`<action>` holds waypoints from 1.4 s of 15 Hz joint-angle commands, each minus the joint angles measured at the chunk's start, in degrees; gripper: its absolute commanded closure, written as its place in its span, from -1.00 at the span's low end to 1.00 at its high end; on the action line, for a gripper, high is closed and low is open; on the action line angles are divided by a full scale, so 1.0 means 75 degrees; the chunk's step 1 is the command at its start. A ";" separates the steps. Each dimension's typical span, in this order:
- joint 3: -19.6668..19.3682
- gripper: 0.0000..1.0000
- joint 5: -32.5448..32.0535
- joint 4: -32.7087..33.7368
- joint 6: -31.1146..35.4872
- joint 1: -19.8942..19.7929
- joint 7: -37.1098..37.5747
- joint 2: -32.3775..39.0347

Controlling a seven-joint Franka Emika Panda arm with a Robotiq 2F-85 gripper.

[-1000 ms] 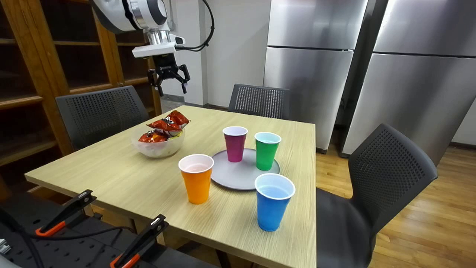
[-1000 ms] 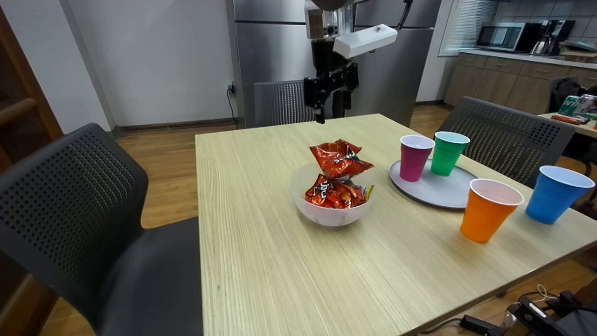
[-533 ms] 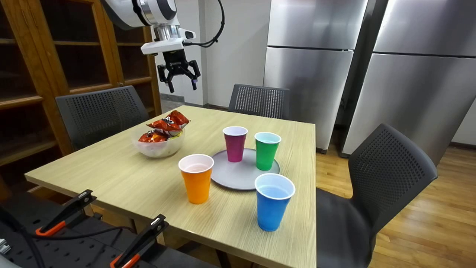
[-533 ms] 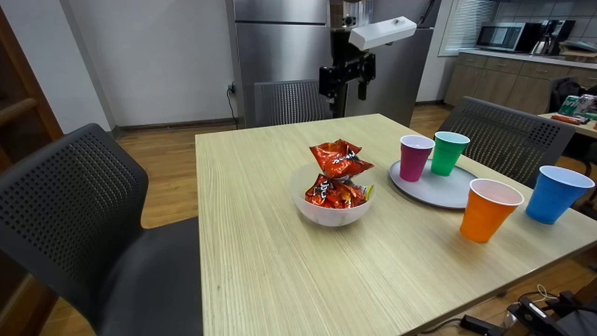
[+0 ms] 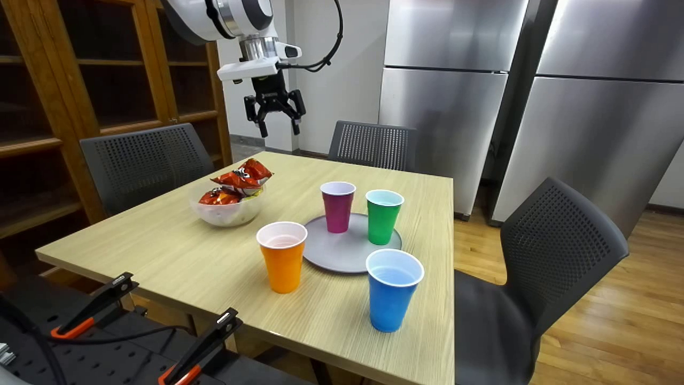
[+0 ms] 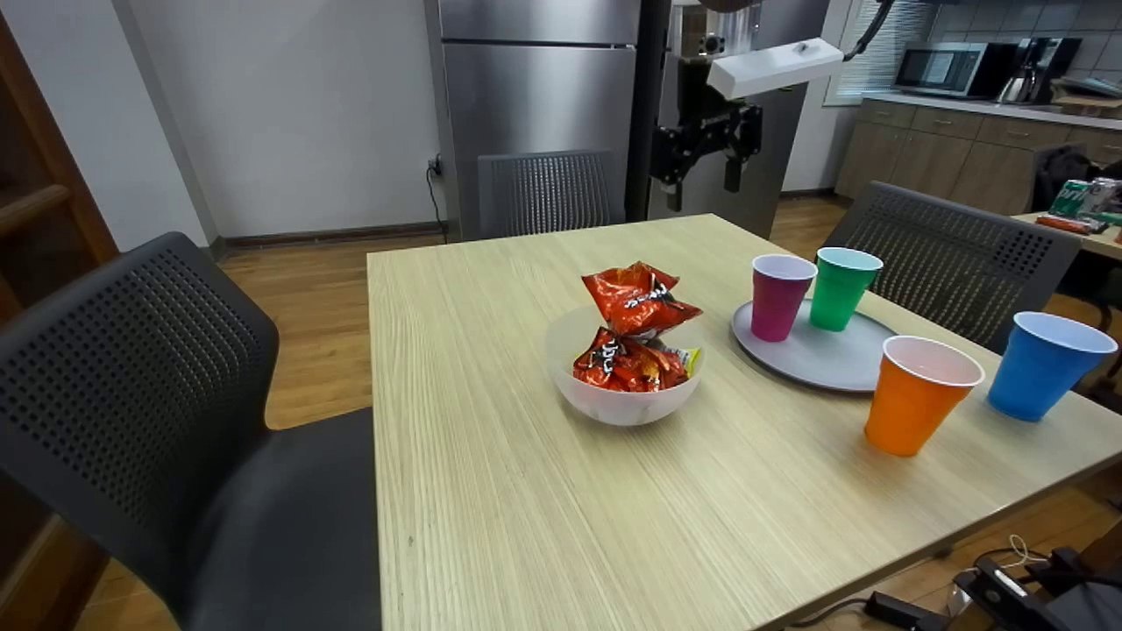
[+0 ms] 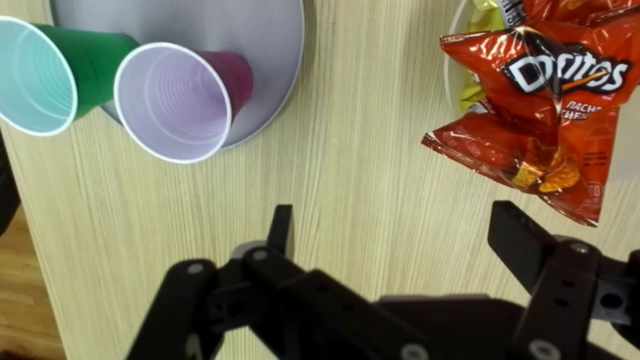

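- how are the fingers [image 7: 520,245]?
- spread wide, high over the bench [image 6: 491,482].
- and the bags [image 6: 640,302]?
- piled in the bowl [image 6: 627,407], left of the purple cup [image 6: 778,307] in both exterior views.

Both exterior views look obliquely down across the table [image 5: 203,256] toward the refrigerators [image 5: 443,107]: in an exterior view, past the blue cup [image 5: 391,305]; in an exterior view, past the bowl [image 6: 625,408]. Wrist view: nearer, facing down; shares the plate [image 7: 220,25].
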 commanded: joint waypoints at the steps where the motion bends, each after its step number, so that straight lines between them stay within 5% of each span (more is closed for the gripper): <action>1: -0.0014 -1.00 0.0115 -0.0645 0.0266 -0.0194 0.0254 -0.0478; 16: -0.0064 -1.00 0.1305 -0.1498 0.0381 -0.0890 0.0036 -0.0439; 21: -0.0146 -1.00 0.1119 -0.1413 0.0275 -0.0887 0.0134 -0.0258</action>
